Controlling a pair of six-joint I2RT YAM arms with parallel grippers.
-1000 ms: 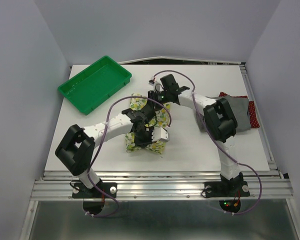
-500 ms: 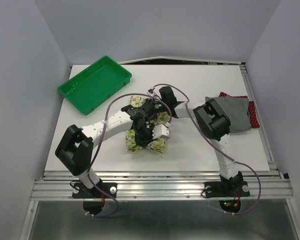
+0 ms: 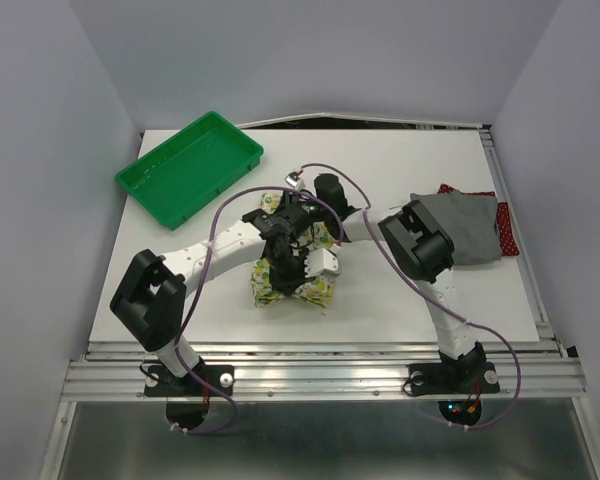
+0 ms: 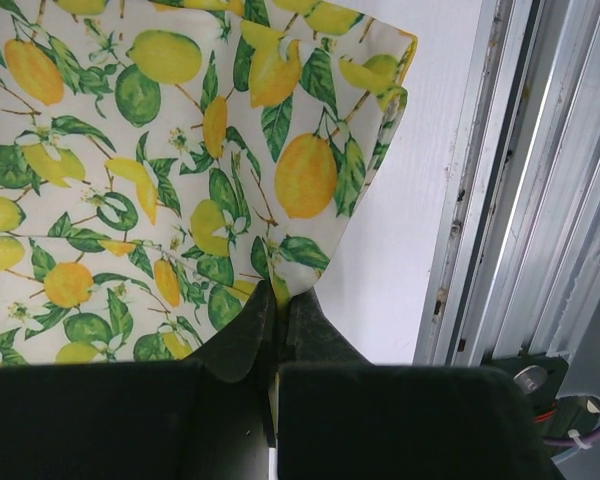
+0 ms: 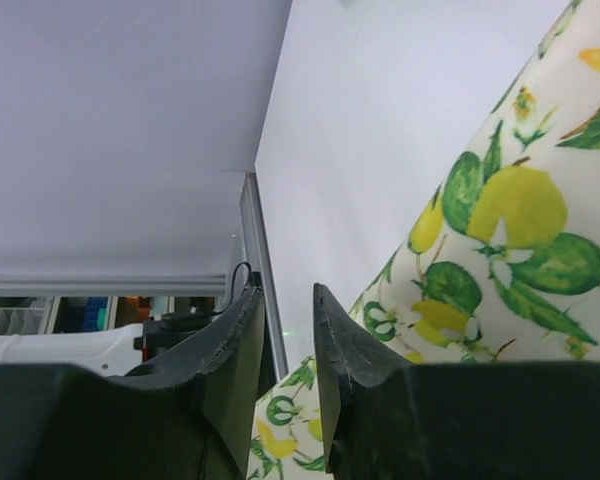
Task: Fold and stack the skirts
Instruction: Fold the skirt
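The lemon-print skirt lies bunched in the middle of the table and fills the left wrist view. My left gripper is shut on an edge of it, pointing toward the near rail. My right gripper hovers over the skirt's far end with its jaws a narrow gap apart and nothing between the tips. The grey skirt lies folded at the right on the dark red dotted skirt.
A green plastic tray stands at the back left. The metal rail along the table's near edge is close to the left gripper. The right arm's elbow hangs beside the grey skirt.
My right gripper has moved a little to the left over the lemon skirt's far end, close to the left gripper. The skirt has bunched up a little.
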